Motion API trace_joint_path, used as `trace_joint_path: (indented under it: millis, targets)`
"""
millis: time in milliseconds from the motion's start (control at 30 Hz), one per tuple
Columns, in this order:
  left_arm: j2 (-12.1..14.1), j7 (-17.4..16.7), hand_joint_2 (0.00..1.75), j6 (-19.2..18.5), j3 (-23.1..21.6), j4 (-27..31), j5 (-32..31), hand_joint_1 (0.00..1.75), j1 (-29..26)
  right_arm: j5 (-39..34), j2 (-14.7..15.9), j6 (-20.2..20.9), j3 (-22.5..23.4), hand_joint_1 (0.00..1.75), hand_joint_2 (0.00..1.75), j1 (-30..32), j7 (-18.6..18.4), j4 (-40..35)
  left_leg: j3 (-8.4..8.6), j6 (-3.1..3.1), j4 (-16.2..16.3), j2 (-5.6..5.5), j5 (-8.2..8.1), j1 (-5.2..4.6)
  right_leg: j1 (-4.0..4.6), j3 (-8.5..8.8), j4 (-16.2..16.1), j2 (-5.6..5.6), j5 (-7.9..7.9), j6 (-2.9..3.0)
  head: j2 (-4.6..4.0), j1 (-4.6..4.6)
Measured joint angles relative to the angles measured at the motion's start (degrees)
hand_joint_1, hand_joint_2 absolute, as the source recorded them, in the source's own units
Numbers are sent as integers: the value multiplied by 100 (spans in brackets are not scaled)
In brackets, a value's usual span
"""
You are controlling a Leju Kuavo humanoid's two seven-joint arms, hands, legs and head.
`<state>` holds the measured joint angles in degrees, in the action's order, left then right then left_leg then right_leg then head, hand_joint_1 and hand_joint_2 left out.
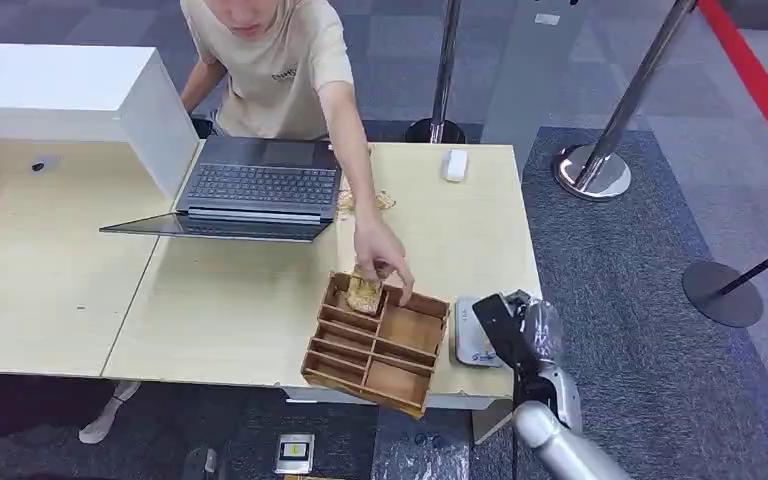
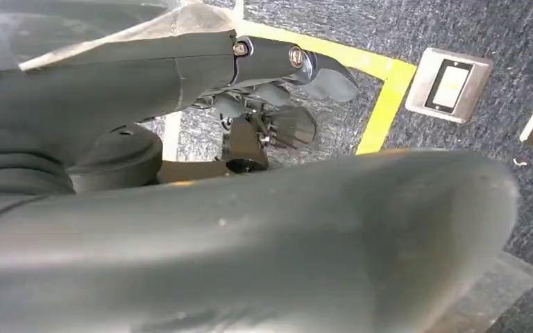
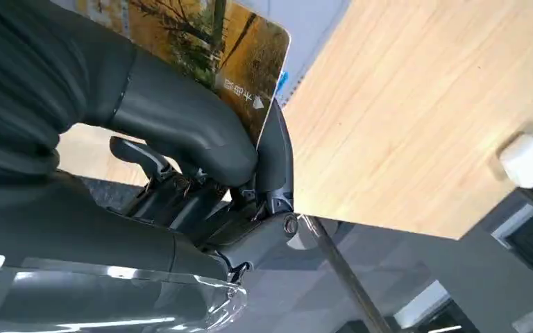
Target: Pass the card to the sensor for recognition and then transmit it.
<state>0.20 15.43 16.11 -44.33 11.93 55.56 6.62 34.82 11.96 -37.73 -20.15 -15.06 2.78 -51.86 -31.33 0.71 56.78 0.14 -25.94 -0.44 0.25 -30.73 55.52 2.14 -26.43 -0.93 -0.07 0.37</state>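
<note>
Right wrist view: right hand (image 3: 201, 149) pinches card (image 3: 239, 66) by lower edge, thumb against finger. Card judged thin, light, stiff, slippery; grip edge firmly. Sensor (image 1: 476, 332) at table's front right corner. Left hand (image 2: 271, 90) hangs, fingers loosely curled, holding nothing.

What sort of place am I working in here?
Probably a mock reception or check-in desk in a demo hall: light wooden desk with an open grey laptop, chrome queue-barrier posts on grey carpet, and a white card-reader sensor beside the right hand.
</note>
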Motion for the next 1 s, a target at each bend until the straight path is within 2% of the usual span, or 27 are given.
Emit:
trace_joint_path:
  millis: [500,733,867,1000]
  targets:
    - [-11,-2,0,0,0,0,13,0,29,-96,-92,-39,-98,175,175,-68,118,472,1,0,0,0,0,0,0,0,0,0,0,0,0,0]
    - [-13,-2,0,0,0,0,13,0,44,-385,-116,-133,-111,175,175,-153,400,605,3,0,0,1,0,0,0,2,1,-1,1,0,0,0]
    - [-11,-2,0,0,0,0,4,0,44,-601,-79,-90,-85,175,175,-205,389,421,4,0,0,1,1,-1,-1,2,3,-1,1,0,0,0]
    - [-11,0,0,-4,0,0,-17,0,44,-915,31,111,44,175,175,-293,311,-80,4,0,0,2,1,-3,-2,2,3,-1,1,0,0,0]
